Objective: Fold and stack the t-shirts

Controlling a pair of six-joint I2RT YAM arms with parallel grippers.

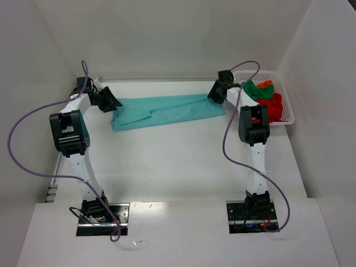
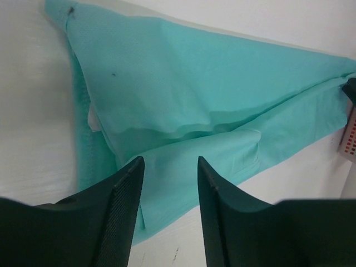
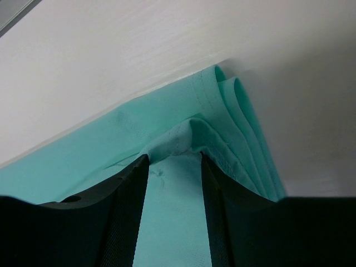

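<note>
Item: one turquoise soft-cloth short-sleeved t-shirt [image 1: 169, 111], lying across the far part of the white table [image 1: 178, 161]. The black two-finger left gripper [image 1: 114, 105] stood at its left end and the black two-finger right gripper [image 1: 214, 94] at its right end. Both had their jaws moderately parted and clamped nothing, the cloth merely lying under and between the fingers. Hazards, as judged: at the right end a puckered ridge of cloth sat between the right gripper's tips, and lifting away could snag it and drag the stacked layers open. At the left end the loose flap by the fingers could catch likewise. A next grip taking only the top layer would let the fold slide apart. Condition: folded lengthwise into a long narrow band running left to right, slightly skewed, with several rolled edges showing at the right end and a sleeve-like flap overlapping at the left. Other shirts, dark green [image 1: 255, 90], red [image 1: 272, 105] and orange [image 1: 266, 84], lay crumpled in the white plastic lattice basket [image 1: 270, 73] at far right.
</note>
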